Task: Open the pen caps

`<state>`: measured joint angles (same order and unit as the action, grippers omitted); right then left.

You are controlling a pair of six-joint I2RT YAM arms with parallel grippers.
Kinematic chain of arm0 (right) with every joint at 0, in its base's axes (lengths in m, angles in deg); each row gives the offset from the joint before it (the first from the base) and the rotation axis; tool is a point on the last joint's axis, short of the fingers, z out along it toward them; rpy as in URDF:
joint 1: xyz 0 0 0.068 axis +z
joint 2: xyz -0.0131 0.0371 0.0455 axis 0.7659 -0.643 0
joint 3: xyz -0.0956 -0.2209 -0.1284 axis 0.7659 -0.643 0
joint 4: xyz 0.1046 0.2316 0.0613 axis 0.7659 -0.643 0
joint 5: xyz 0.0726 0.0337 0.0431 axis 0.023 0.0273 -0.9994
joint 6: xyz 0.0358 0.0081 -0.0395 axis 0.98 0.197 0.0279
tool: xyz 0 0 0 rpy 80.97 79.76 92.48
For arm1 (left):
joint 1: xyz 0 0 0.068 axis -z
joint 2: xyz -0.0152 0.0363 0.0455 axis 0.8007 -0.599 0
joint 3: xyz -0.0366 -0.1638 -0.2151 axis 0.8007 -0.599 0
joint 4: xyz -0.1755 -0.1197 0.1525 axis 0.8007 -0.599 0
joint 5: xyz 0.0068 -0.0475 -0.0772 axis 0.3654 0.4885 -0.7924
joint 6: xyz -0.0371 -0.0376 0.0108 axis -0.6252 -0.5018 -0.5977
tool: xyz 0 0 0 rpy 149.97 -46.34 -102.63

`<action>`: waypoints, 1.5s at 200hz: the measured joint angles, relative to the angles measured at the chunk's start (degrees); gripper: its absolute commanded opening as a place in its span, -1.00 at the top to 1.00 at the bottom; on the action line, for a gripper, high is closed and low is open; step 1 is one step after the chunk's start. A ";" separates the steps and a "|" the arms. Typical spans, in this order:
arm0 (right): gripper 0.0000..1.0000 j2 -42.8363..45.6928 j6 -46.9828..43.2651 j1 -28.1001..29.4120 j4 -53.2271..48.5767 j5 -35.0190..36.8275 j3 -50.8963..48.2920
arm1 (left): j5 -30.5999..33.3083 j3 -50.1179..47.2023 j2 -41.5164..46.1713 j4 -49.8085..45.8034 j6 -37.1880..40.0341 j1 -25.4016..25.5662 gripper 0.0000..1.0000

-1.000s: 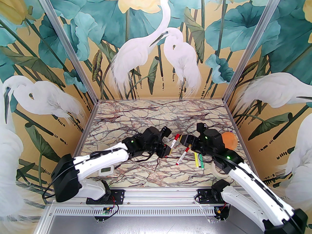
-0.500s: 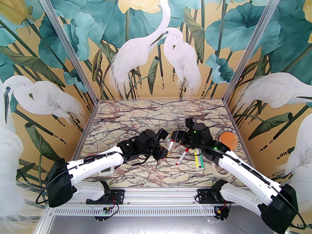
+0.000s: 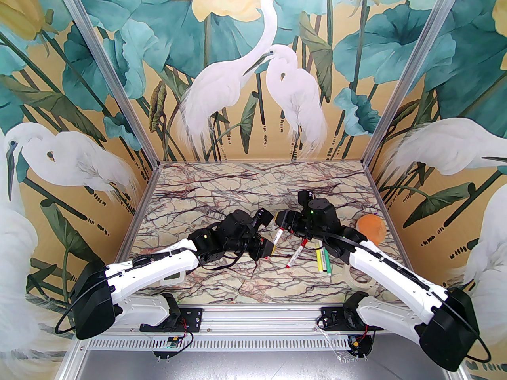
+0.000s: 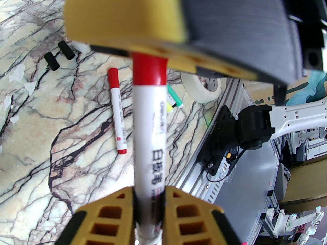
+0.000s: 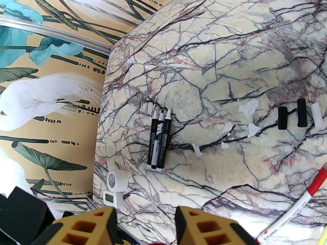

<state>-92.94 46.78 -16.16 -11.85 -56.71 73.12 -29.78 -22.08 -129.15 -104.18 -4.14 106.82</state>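
**Two sets of fingers, one red cap**

Two arms now meet over the middle of the bench [image 3: 237, 184]. Our left fingers [image 4: 112, 213] are clamped tight on the white barrel of a whiteboard marker [image 4: 150, 136]. It is held up off the bench with its red cap [image 4: 149, 69] aimed at the other arm.

And here's the news. Within the last second the right arm has swung in from the right side. The right fingers [image 5: 84, 226] have drawn in from wide to something much narrower. From the left wrist we see the cap's end tucked under a yellow pad. From the right wrist a sliver of red sits low between the fingers, with a gap still showing. Whether the pads are biting yet, we cannot tell.

We judge the pull is close. Once that grip is firm, drawing the arms apart along the barrel should pop the cap.

The score looks healthy. Three black markers [image 5: 159, 142] lie side by side with bare tips. Two black caps [image 5: 282, 118] and a white cap [image 5: 316, 115] lie loose further along. A second red marker [image 4: 117, 111] waits on the bench, still capped, near the yellow and green highlighters [image 3: 319, 259].
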 measured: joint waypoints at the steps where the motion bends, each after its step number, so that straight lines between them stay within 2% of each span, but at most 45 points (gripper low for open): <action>1: 0.18 -0.07 0.02 0.00 0.09 0.00 0.00 | 0.00 -0.02 0.00 0.04 -0.04 0.00 0.60; 32: 0.35 -0.50 0.28 0.35 0.94 0.04 0.00 | -0.15 -0.31 0.00 0.17 -0.55 0.00 0.60; 83: 0.34 -0.50 0.33 0.59 0.98 0.02 0.00 | -0.17 -0.31 0.00 1.11 -0.83 0.00 0.61; 145: 0.55 -0.22 0.57 0.85 1.25 0.09 -0.79 | -0.17 -0.31 0.00 1.79 -1.01 0.00 0.60; 176: 0.58 0.11 0.59 0.85 1.18 0.11 -0.87 | -0.37 -0.59 0.00 2.16 -0.98 0.00 0.60; 193: 0.48 0.15 0.59 0.85 0.85 0.26 -0.90 | -0.63 -0.81 0.00 2.43 -0.98 0.00 0.60; 234: 0.45 0.22 0.50 0.85 0.24 0.52 -0.90 | -1.20 -1.25 0.00 2.45 -0.98 0.00 0.60; 300: 0.66 0.22 0.31 0.85 0.07 0.48 -0.90 | -1.31 -1.27 0.00 2.43 -1.01 0.00 0.59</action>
<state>-92.73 47.08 -15.31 -11.78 -56.23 72.22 -31.09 -23.35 -129.15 -101.76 -5.14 106.82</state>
